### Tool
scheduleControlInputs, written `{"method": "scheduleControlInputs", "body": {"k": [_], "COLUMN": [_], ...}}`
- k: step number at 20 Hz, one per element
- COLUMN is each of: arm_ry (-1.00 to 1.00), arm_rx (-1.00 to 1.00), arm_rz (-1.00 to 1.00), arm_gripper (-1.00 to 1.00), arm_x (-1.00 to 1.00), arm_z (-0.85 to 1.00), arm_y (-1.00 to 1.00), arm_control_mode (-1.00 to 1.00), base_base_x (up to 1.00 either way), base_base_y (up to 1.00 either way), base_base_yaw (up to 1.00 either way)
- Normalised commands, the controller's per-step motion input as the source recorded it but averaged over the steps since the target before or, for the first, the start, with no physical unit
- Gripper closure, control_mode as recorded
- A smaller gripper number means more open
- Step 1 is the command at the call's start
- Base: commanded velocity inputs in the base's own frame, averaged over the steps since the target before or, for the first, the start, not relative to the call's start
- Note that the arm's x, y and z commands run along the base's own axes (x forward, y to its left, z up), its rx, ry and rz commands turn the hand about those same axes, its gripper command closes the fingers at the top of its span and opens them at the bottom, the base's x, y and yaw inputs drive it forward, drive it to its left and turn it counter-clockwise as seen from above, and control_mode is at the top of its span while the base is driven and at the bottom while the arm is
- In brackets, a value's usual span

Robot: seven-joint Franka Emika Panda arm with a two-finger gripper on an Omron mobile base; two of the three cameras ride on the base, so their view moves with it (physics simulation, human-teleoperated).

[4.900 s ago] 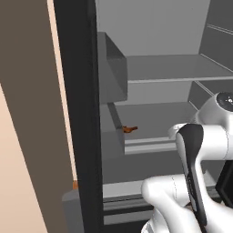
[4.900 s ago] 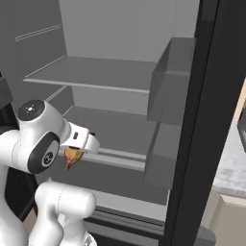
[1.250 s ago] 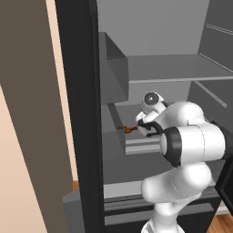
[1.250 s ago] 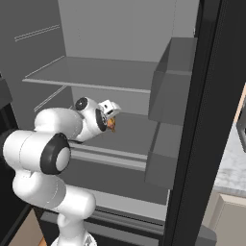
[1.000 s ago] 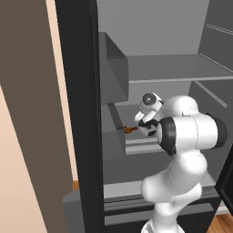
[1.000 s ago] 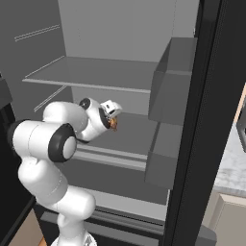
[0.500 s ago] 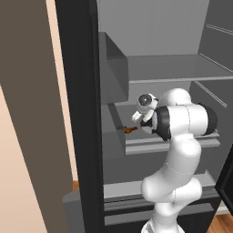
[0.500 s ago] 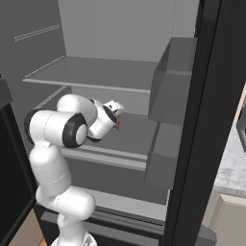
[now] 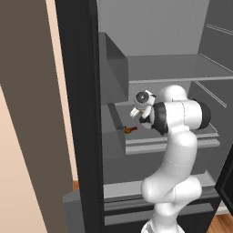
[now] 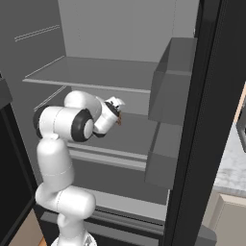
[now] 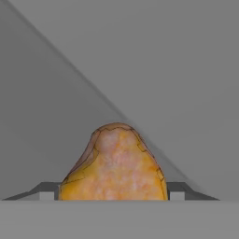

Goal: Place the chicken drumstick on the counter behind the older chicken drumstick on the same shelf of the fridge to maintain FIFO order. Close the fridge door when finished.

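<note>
Golden-orange drumstick (image 11: 113,164) is pinched in the gripper (image 10: 116,111), held over the middle of the fridge (image 9: 77,68) shelf (image 9: 173,139). The older drumstick (image 9: 130,129) lies near the shelf's front left corner, so I'd say the drop spot is deeper toward the back edge

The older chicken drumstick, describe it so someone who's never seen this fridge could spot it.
In the open black fridge, look at the grey shelf the arm reaches over. Near its left front lies the older chicken drumstick: small, thin, dark reddish-brown, unlike the plump golden-orange one in the tool.
</note>
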Motion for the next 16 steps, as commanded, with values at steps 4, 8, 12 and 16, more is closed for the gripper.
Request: {"method": "scheduleControlInputs", "body": {"k": [4,8,12,16], "arm_ry": [0.00,-0.01,-0.05,0.00], "arm_rx": [-0.02,0.00,0.00,0.00], "arm_rz": [0.00,0.00,0.00,0.00], "arm_gripper": [-1.00,-1.00,-1.00,-1.00], "arm_x": [0.07,-0.03,-0.22,-0.26], "arm_z": [-0.33,-0.09,0.00,0.02], "arm_y": [0.02,0.04,0.03,0.00], "arm_control_mode": [-1.00,-1.00,-1.00,-1.00], "base_base_x": [0.00,0.00,0.00,0.00], "base_base_y": [0.00,0.00,0.00,0.00], "base_base_yaw": [0.00,0.00,0.00,0.00]}}
